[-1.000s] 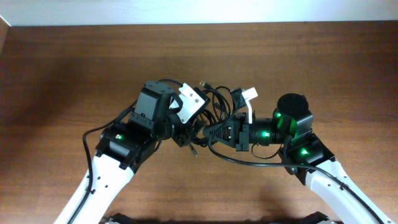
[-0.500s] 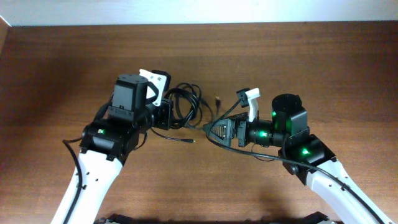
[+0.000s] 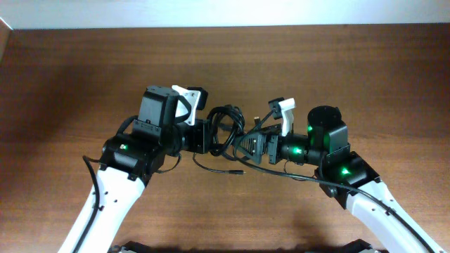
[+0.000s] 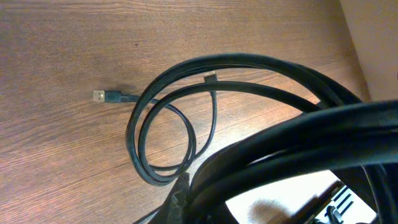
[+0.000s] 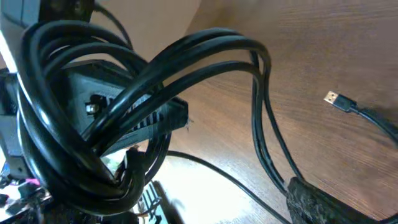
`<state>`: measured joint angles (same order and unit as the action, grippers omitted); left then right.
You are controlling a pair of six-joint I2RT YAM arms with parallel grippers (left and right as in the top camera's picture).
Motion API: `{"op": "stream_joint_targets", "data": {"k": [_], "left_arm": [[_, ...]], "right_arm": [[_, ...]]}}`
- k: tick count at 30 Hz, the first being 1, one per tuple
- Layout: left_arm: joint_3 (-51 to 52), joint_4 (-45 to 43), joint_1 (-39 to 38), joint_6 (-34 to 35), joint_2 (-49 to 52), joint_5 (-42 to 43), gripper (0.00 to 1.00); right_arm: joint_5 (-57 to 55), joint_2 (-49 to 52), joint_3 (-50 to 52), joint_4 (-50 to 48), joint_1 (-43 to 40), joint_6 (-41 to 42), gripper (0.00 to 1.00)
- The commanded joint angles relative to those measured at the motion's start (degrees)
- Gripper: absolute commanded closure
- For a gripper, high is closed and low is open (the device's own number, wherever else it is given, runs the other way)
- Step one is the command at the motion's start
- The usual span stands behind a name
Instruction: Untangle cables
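Brown wooden table (image 3: 70,84) fills the overhead view. Two white-and-black arms meet near its centre. The thin black looped cables (image 3: 226,128) hang as one bundle btw. the left gripper (image 3: 204,137) and the right gripper (image 3: 245,146), and are draped over the left one's black body. Right jaws are open, with two cords at the rough dark finger pad (image 5: 311,202). Left jaws are hidden by cords, so I cannot tell. A small metal plug (image 4: 99,96) hangs above the wood at a thinner cord's end.

Brown wood-grain table (image 3: 70,70); pale wall strip (image 3: 211,13) along far edge
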<state>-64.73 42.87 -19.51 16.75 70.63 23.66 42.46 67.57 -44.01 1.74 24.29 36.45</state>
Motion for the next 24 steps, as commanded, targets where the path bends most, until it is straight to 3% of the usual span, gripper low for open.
{"op": "stream_joint_targets", "data": {"k": [1,4,8,11,17,24], "left_arm": [[-0.13,-0.37,-1.55,0.39,0.09,2.32,1.0],[-0.13,-0.42,-4.66,0.37,0.09,2.29,1.0],[-0.13,-0.81,-5.51,0.37,0.09,2.27,1.0],[-0.13,-1.33,-5.46,0.37,0.09,2.05,1.0],[-0.13,-3.69,-5.46,0.39,0.07,-0.79,1.0],[-0.15,-3.8,-2.29,3.61,0.09,-4.61,1.0]], "right_arm": [[-5.92,-0.28,-0.26,-0.22,-0.33,1.77,0.1],[-8.55,-0.28,-0.26,-0.2,-0.33,1.97,0.13],[-15.56,-0.28,-0.26,6.27,-0.33,1.95,0.3],[-27.63,-0.28,-0.26,17.03,-0.42,1.95,0.29],[-39.15,-0.28,-0.26,25.16,-0.46,1.95,0.24],[-40.15,-0.28,-0.26,33.38,-7.5,1.92,0.23]]}}
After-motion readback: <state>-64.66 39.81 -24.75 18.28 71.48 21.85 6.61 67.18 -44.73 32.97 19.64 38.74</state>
